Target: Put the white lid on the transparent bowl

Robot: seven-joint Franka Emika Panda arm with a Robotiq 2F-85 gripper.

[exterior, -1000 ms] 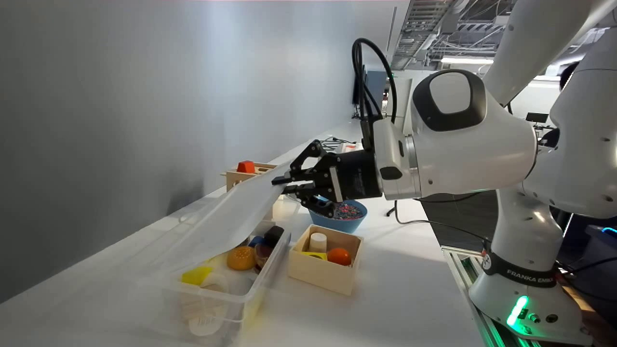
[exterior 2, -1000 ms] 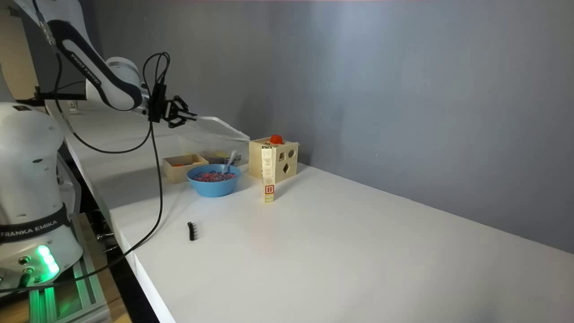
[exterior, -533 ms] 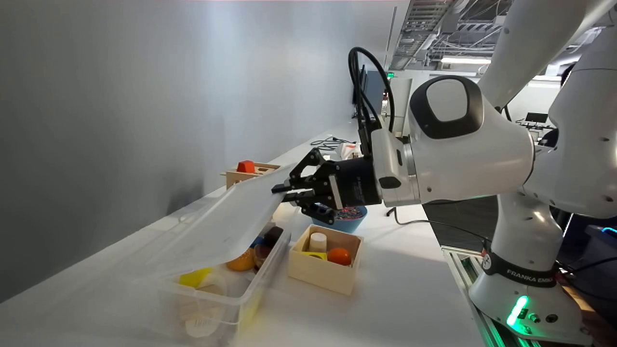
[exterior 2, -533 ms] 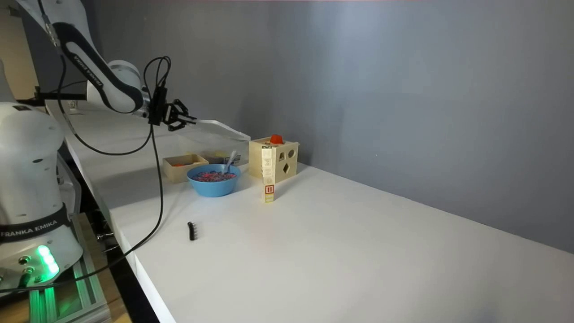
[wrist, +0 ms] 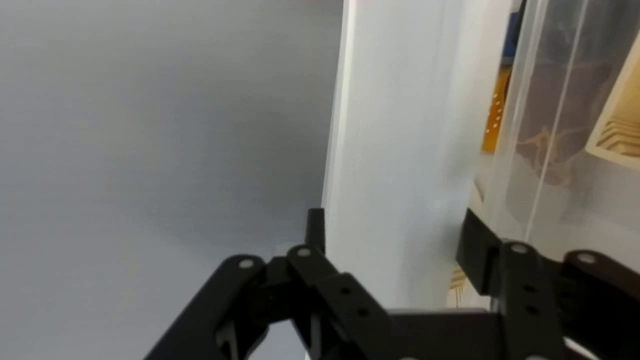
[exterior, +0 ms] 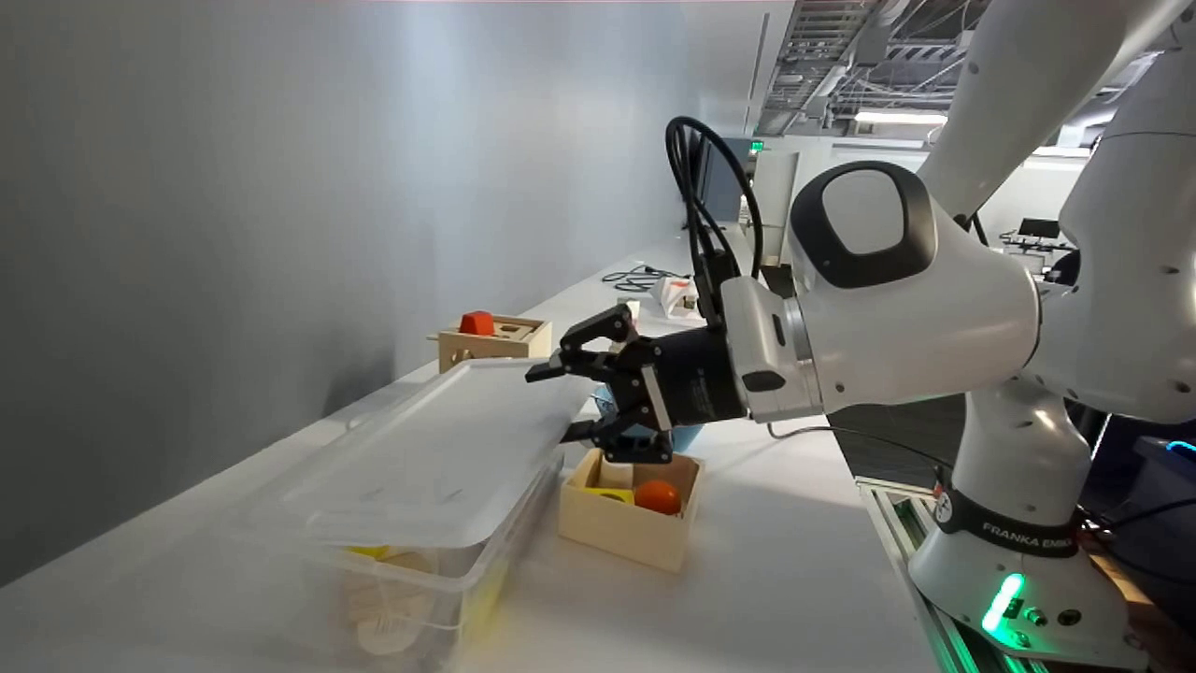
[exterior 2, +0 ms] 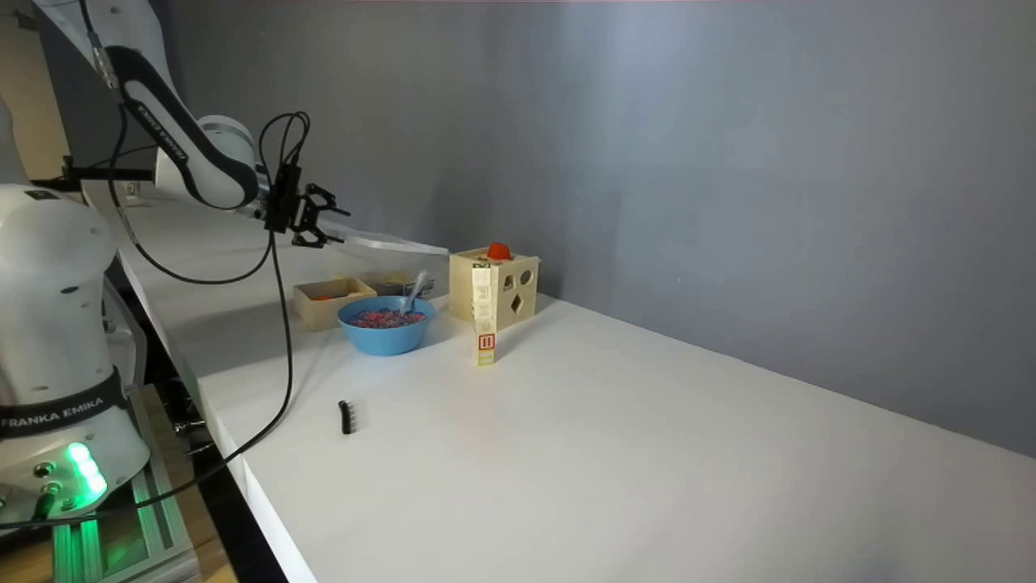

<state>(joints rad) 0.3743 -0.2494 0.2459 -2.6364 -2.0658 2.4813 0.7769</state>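
In an exterior view, the white lid (exterior: 439, 458) is seen left of centre, above the transparent bowl (exterior: 495, 565), whose clear wall shows in the lower left of the frame. The bowl is not fully covered: a yellow item (exterior: 369, 551) shows beneath the lid's lower edge, and at the upper right of the wrist view an orange item (wrist: 495, 110) is exposed between lid and rim. The gripper (exterior: 558, 404), near mid-frame, is held with its fingers spread and nothing clenched; the lid's edge lies between them. Whether that edge is borne by the lower finger cannot fairly be told, the contact being hidden.

The placing step is judged to be in hand, with the lid laid over but not seated. Next, the fingers should be drawn clear toward the right of that exterior frame, and the lid nudged toward its lower right until the rims meet, before any pressing down is tried.
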